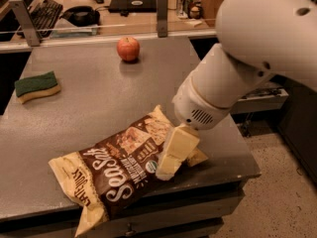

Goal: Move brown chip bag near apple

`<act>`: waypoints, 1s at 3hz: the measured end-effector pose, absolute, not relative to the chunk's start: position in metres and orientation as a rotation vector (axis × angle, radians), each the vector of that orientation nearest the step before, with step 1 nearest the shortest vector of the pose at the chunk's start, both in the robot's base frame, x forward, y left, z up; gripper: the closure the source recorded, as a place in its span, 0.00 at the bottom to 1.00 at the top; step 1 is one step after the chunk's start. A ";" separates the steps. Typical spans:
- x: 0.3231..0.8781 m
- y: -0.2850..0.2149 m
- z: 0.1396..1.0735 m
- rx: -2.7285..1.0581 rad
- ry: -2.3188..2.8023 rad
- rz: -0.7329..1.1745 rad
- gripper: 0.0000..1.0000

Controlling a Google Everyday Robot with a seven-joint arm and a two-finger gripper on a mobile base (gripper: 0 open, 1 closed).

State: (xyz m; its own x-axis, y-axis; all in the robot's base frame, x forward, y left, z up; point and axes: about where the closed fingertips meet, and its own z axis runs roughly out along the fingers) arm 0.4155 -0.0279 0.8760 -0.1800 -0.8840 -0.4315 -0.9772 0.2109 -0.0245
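A green-and-yellow rectangular sponge is lying near the left edge of the grey flat-topped table, well apart from everything else. The large crinkly dark-brown chip bag with pale yellow ends and white "Sea Salt" script is lying flat and slanted across the table's front part, its lower end overhanging the front edge. The small round red-orange apple is sitting near the table's back edge, well apart from the bag. The cream-coloured gripper is pressing down over the bag's right end near the table's front right corner; whether it is clamping the bag cannot be told. The bulky white arm is reaching in over the table's right edge.
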 end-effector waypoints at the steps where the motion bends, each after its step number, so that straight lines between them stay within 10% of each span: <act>1: 0.413 -0.003 0.858 -1.752 2.110 0.447 0.13; 3: 0.429 -0.007 0.863 -1.745 2.061 0.401 0.59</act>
